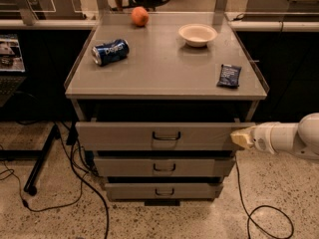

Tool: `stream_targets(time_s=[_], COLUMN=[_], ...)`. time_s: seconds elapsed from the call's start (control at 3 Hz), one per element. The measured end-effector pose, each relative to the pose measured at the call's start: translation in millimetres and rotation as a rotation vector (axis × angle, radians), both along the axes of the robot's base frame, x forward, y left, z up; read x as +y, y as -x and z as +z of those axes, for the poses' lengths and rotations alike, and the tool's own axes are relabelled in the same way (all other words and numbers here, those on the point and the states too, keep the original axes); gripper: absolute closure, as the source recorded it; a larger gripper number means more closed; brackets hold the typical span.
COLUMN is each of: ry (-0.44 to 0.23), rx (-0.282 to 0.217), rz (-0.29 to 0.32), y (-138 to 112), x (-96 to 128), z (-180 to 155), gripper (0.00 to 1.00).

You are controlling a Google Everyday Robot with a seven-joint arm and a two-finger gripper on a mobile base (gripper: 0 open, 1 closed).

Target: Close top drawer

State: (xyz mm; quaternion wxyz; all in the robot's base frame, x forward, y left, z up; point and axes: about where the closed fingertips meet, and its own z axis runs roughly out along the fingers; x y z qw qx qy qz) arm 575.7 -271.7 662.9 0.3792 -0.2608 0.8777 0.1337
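1. The cabinet's counter is the biggest thing we see. It carries a few loose objects, and none of them has any part in this job.
2. The top drawer sits just under the counter and stands pulled out. Its front juts forward of the two lower drawers, and a dark gap shows above its front panel. We judge the closing as barely begun, if begun at all, and nearly the whole push inward is left.
3. The white arm reaches in from the right at the height of the top drawer.
4. The claw is at the right end of the drawer front, touching it or just beside it. We cannot tell whether it is open or closed. It looks well placed to press the panel back.
5. A soda can, a bowl, a dark packet and an orange lie on the counter, well apart from one another.
6. The drawer's small loop handle sits at the centre of the front, well left of the claw and untouched.
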Motion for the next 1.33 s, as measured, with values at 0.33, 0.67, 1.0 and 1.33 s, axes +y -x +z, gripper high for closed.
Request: stream_targets(time_s=[0.33,0.67,1.0,1.33], ry=[-0.003,-0.023,-0.044,-0.046], rx=[-0.023,-0.032,-0.035,-0.033], rz=[-0.013,-0.035,-0.054,-0.055], y=[-7.5,-12.9,-26.2,-25.0], x=[1.9,-0.4,0.8,0.2], z=[5.0,5.2,2.7,2.0], gripper=[1.0,1.0,1.0,1.0])
